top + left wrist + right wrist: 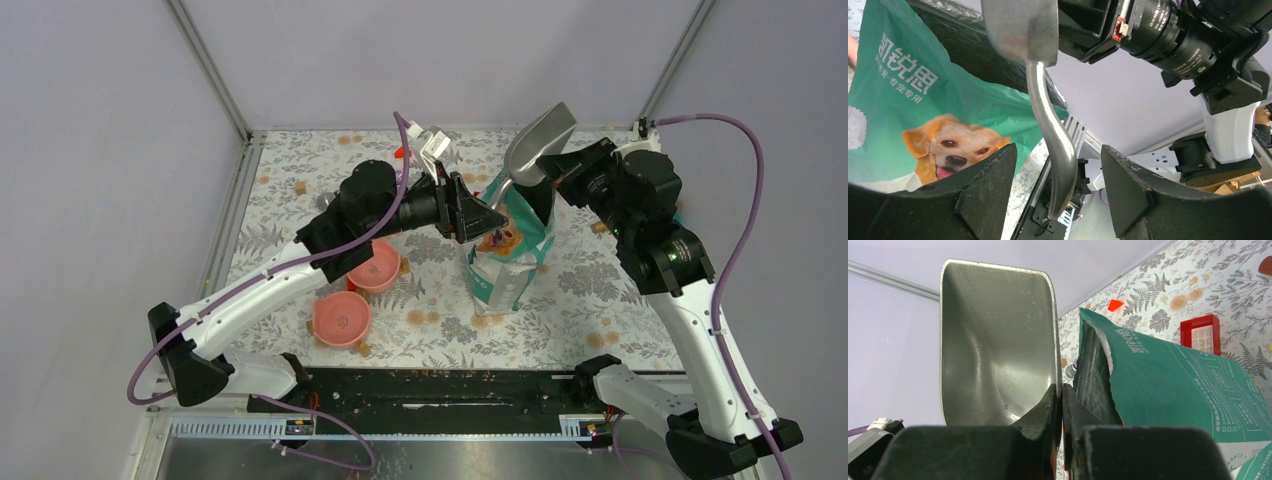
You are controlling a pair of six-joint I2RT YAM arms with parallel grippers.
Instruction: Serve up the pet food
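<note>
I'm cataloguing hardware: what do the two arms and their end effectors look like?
The left arm and right arm both have white link shells and black joint housings. A purple cable loops along each. The left end effector and right end effector each have two black wedge-shaped fingers.

It's a little booth with plain pale lilac walls (100, 150) on three sides, and slim aluminium posts (208, 68) running up the two back corners. The table (230, 215) has a metal strip down its left edge and is covered by a white cloth (610, 300) printed with grey ferns and orange flowers, with a black rail (440, 388) across the near edge and a brushed metal sheet (450, 455) below that. Light is soft and even, just faint shadows on the cloth.
</note>
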